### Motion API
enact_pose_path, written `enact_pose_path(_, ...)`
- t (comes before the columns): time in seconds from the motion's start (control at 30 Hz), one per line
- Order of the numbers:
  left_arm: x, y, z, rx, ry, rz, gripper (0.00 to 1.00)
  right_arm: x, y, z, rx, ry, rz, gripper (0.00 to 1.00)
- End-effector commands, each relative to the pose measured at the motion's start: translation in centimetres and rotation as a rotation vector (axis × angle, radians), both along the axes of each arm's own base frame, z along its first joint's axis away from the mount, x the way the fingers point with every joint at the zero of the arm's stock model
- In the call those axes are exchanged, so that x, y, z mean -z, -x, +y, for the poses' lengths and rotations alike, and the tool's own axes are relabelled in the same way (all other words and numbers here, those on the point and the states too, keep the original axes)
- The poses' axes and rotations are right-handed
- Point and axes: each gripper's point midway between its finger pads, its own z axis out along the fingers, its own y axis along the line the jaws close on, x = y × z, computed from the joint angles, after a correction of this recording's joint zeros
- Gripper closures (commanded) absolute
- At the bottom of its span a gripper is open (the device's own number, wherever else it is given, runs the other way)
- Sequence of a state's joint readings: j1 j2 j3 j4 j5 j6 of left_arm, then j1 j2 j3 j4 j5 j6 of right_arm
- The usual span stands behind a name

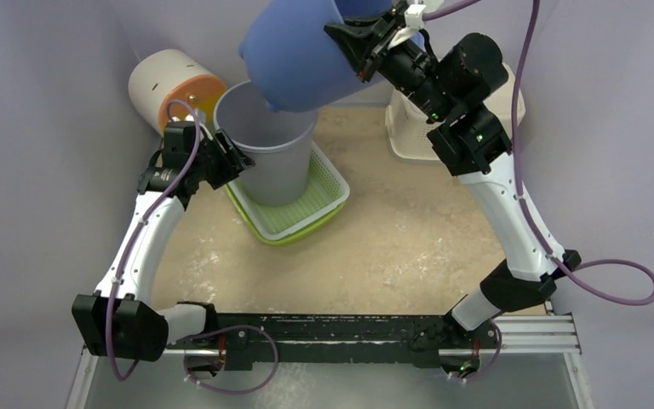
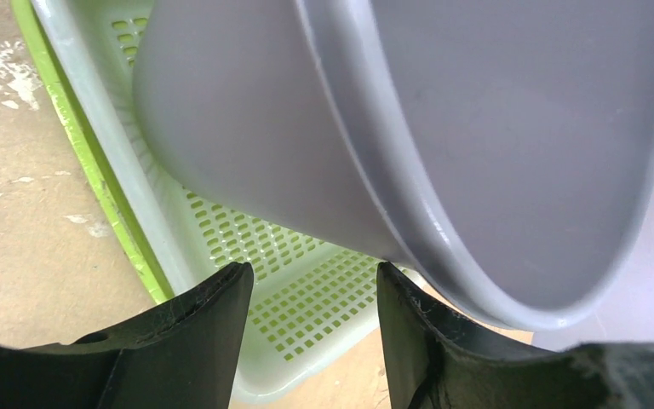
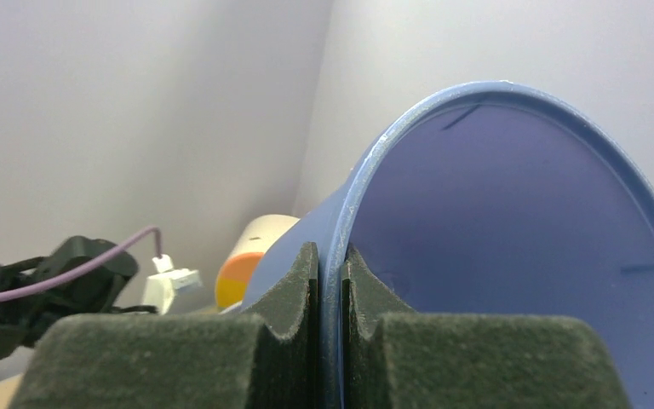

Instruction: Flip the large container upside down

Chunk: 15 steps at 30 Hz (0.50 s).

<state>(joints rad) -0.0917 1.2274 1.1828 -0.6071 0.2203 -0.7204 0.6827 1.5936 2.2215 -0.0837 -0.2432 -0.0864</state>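
Blue large container (image 1: pixel 298 51), tilted, was held aloft above a grey bucket (image 1: pixel 277 162). Right gripper (image 1: pixel 362 51) was clamped on its rim. The grey bucket stood in a green perforated basket (image 1: pixel 332 183). Left gripper (image 1: pixel 237 160) sat beside the bucket's rim, jaws apart, holding nothing.

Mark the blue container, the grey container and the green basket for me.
blue container (image 1: pixel 298 51), top external view, outer side wall.
grey container (image 1: pixel 277 170), top external view, outer side wall.
green basket (image 1: pixel 302 223), top external view, near wall.
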Motion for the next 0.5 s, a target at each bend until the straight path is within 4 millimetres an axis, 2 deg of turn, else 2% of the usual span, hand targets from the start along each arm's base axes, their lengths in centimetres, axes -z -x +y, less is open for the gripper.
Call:
enact_pose_path(0.0,-2.8,0.0,1.1,-0.018,-0.041,-0.096,0.46,-6.1,0.7,-5.9,0.198,-0.214,-0.169,1.00)
enact_pose_path(0.1,-2.5,0.3,1.4,-0.027,-0.045,-0.093,0.46,-5.5,-0.7,-7.7,0.331,-0.208,-0.160,1.00)
enact_pose_path(0.23,-2.2,0.6,1.8,-0.038,-0.053,-0.092,0.47,-3.8,-2.6,-9.3,0.477,-0.161,-0.125,1.00)
enact_pose_path(0.37,-2.0,0.7,1.8,-0.035,-0.051,-0.088,0.48,-1.0,-4.5,-9.3,0.541,-0.093,-0.056,1.00)
enact_pose_path(0.47,-2.2,0.6,1.9,-0.038,-0.049,-0.093,0.49,2.6,-6.1,-8.3,0.549,-0.011,0.034,1.00)
